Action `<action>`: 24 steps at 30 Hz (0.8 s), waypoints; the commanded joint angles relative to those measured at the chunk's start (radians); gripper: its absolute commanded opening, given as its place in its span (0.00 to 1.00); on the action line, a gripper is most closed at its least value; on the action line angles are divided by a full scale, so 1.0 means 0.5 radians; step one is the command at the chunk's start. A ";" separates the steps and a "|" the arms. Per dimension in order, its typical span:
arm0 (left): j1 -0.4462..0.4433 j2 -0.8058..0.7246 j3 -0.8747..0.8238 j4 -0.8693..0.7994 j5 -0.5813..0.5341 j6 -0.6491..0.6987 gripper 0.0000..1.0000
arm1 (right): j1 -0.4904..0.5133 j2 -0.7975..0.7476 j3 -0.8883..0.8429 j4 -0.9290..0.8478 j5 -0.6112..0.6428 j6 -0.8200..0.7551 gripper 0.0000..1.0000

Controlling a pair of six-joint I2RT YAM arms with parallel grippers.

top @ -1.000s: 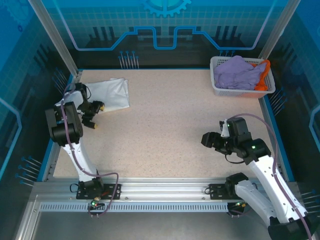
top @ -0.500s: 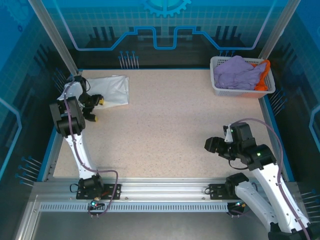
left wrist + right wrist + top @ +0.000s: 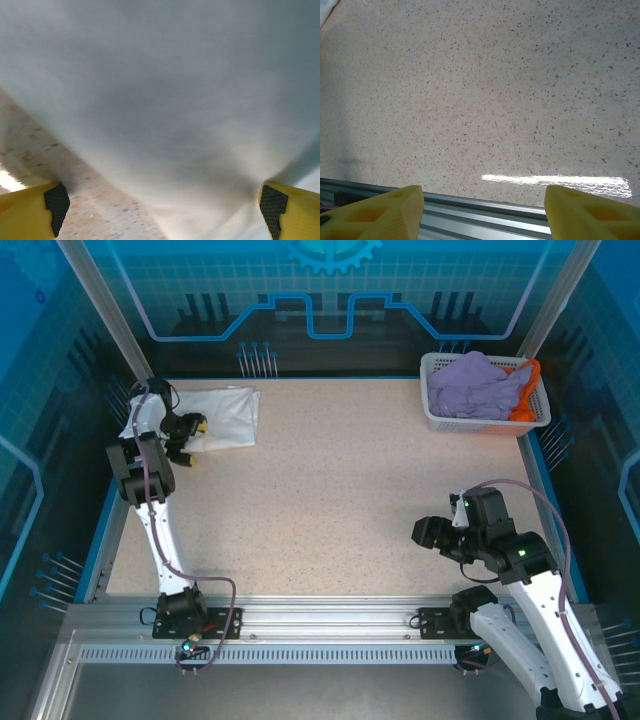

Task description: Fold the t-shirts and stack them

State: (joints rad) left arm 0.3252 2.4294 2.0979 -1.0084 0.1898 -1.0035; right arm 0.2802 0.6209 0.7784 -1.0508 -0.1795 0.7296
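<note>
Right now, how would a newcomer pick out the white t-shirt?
Look to the far left corner of the speckled table, by the open left pincer. The white t-shirt lies flat there; the lavender shirt and orange shirt sit heaped in the basket at far right.

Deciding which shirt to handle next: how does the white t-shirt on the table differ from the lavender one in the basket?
The white t-shirt lies flat as a neat rectangle; the lavender t-shirt is a crumpled heap. The white one sits on the bare table at the far left corner; the lavender one is piled in the basket at the far right, beside an orange t-shirt. Both are soft cloth near the table's far edge.
</note>
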 commanded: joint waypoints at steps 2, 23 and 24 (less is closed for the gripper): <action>-0.004 -0.018 -0.056 0.674 -0.018 0.150 0.99 | -0.017 -0.001 0.038 0.011 0.022 0.000 0.66; -0.379 -2.496 -2.379 1.527 -0.699 0.806 0.99 | -0.012 0.578 0.136 0.944 1.387 -0.360 1.00; -0.389 -2.582 -2.489 1.575 -0.749 0.834 0.99 | -0.013 0.591 0.079 1.073 1.382 -0.431 1.00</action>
State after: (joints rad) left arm 0.1417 1.1767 0.9867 -0.3103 -0.0563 -0.6956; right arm 0.2676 0.9085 0.8700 -0.6945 0.3897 0.5823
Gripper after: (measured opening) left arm 0.987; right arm 0.997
